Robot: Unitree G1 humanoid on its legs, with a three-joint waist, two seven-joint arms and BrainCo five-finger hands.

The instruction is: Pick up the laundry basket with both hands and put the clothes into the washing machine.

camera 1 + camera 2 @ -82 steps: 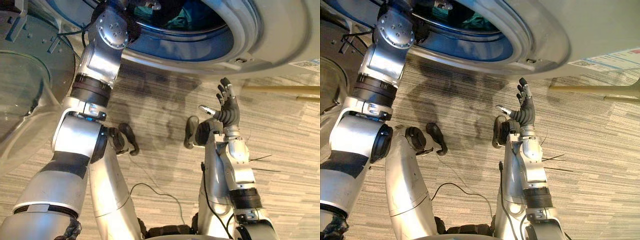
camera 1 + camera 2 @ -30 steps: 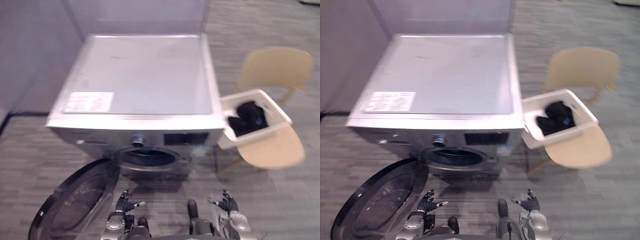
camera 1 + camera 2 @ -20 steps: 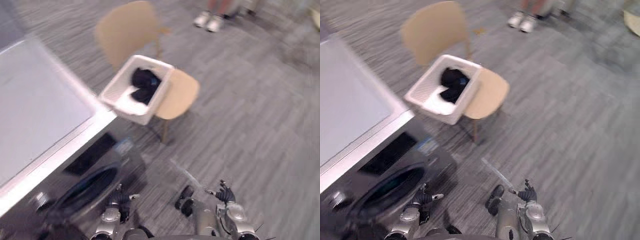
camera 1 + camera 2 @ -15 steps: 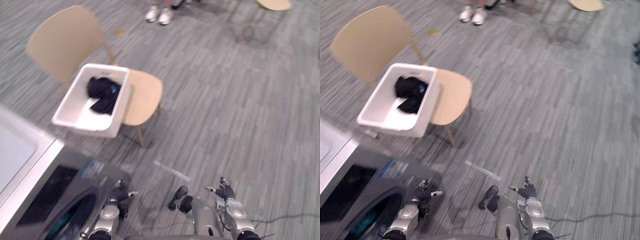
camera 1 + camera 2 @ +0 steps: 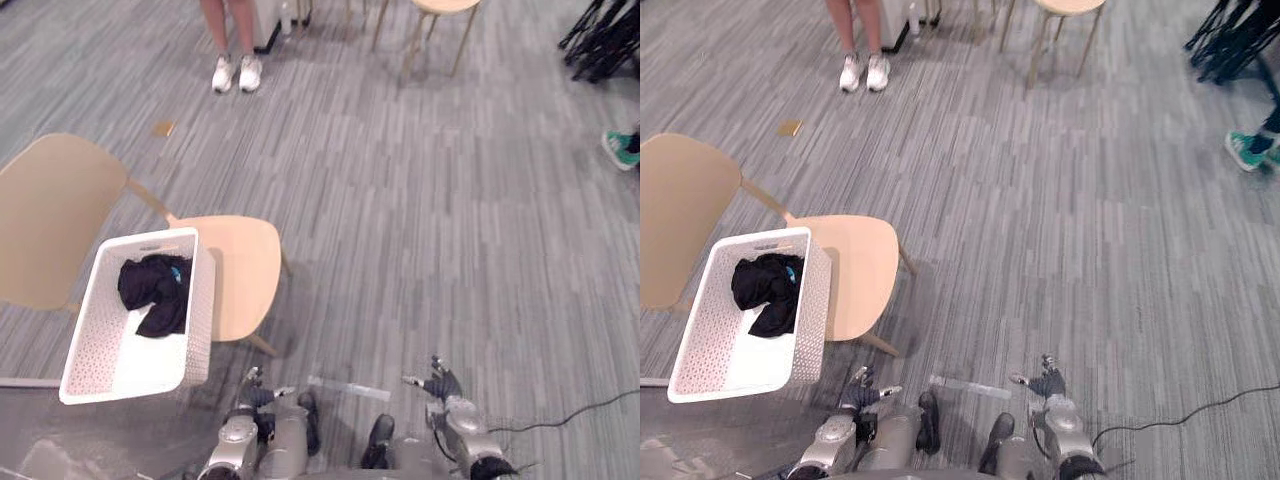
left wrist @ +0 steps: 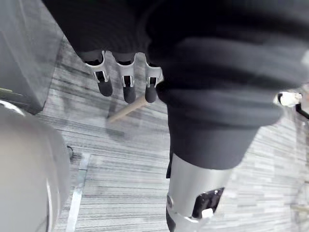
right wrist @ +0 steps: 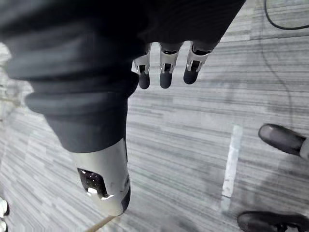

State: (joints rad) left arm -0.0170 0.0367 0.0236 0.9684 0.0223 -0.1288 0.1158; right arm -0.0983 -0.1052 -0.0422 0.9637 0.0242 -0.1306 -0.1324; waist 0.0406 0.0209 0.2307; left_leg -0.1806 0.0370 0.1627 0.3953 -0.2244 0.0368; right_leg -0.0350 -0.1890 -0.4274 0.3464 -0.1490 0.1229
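The white laundry basket [image 5: 202, 312] rests half on the seat of a beige chair [image 5: 242, 272] at my left, with black clothes [image 5: 152, 290] lying in its far end. A grey corner of the washing machine [image 5: 50, 455] shows at the lower left. My left hand [image 5: 252, 384] hangs low over the carpet, short of the basket, its fingers [image 6: 126, 88] relaxed and empty. My right hand [image 5: 438, 381] is low on the right, far from the basket, and its fingers [image 7: 164, 73] also hold nothing.
A person's legs in white shoes [image 5: 236, 70] stand beyond the chair. A stool [image 5: 440, 12] is at the back, black stand legs [image 5: 604, 40] and a teal shoe [image 5: 620, 148] at the far right. A pale tape strip [image 5: 348, 388] lies on the carpet between my hands.
The whole view has swung from the washing machine over to the chair and basket, so the camera moved. Both hands stay low and open; earlier the left arm reached toward the drum.
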